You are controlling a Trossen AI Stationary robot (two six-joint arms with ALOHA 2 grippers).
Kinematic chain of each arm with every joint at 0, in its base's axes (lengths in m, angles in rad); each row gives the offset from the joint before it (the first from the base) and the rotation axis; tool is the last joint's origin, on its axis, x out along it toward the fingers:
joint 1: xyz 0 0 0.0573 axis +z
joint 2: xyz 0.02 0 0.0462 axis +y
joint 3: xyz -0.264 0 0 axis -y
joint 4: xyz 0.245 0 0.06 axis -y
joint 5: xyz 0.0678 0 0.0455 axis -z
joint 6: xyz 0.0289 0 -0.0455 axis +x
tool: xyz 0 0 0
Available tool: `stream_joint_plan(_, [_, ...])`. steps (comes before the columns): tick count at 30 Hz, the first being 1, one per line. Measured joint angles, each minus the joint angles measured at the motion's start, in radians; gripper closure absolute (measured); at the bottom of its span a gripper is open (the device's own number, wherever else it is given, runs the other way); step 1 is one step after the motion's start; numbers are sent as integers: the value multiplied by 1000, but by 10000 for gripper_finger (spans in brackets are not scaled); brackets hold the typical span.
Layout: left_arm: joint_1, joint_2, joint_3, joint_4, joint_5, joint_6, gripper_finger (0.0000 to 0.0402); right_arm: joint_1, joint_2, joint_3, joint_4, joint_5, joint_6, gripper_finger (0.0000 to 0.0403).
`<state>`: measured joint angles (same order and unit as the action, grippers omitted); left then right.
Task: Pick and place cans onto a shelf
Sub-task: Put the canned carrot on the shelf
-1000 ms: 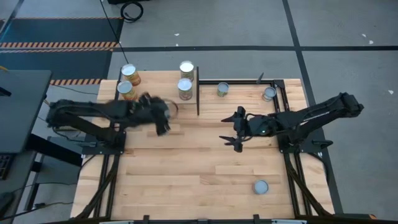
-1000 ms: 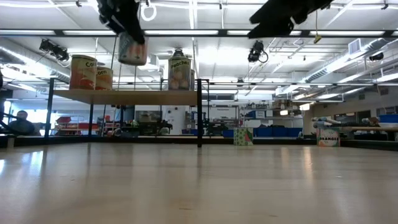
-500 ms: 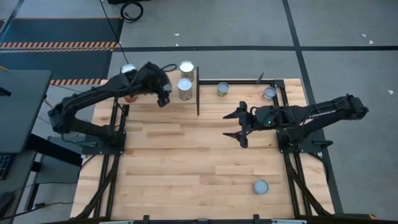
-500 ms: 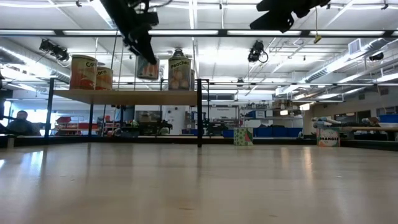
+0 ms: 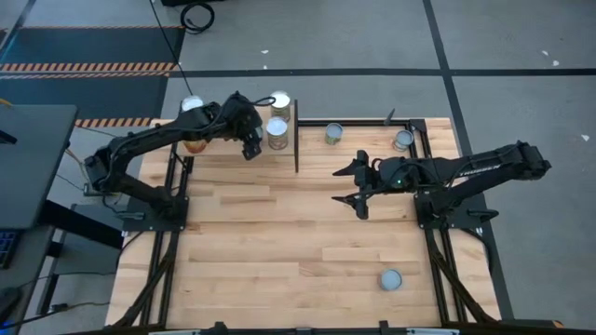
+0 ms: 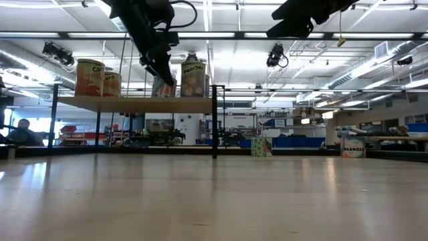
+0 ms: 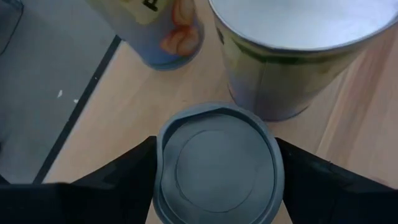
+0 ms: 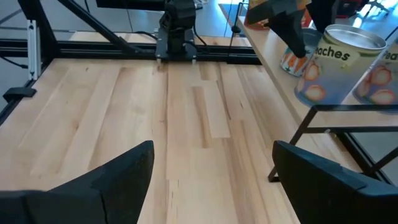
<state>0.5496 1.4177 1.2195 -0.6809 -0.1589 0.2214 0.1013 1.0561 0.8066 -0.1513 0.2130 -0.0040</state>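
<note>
The shelf (image 6: pixel 134 104) stands at the table's far left corner, a light-wood board on a black frame. On it stand two orange-labelled cans and two peaches cans. My left gripper (image 5: pixel 250 141) hangs over the shelf, shut on a silver-topped can (image 7: pixel 217 165) just left of the peaches cans. My right gripper (image 5: pixel 349 186) hovers open over the table's middle right with nothing between its fingers (image 8: pixel 112 180). My left gripper pinches the can by two opposite sides of its wall just under the top rim (image 7: pixel 160 163), one finger on each side. The fingers (image 6: pixel 159 63) come slanting down from above. The can stands upright at the shelf board; whether its bottom rests there, I cannot tell.
Two cans (image 5: pixel 333 133) (image 5: pixel 402 140) stand on the table at the far right, and one can (image 5: pixel 390 279) near the front right. A black upright post (image 5: pixel 296 140) marks the shelf's right end. Bare tabletop (image 5: pixel 279 242) lies in the middle.
My left gripper has carried the can toward the table's far edge and to the right, over the shelf, and sunk with it until the can hangs beside the peaches cans at shelf height. The can has stayed upright in the hold.
</note>
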Motion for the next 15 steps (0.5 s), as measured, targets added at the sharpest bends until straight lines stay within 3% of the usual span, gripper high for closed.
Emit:
stream_joint_plan(10, [-4, -3, 0, -9, -6, -1, 56, 1, 0, 0, -1, 1, 4, 68])
stream_joint_plan(15, [-4, -4, 0, -9, -13, -1, 51, 1, 0, 0, -1, 1, 3, 68])
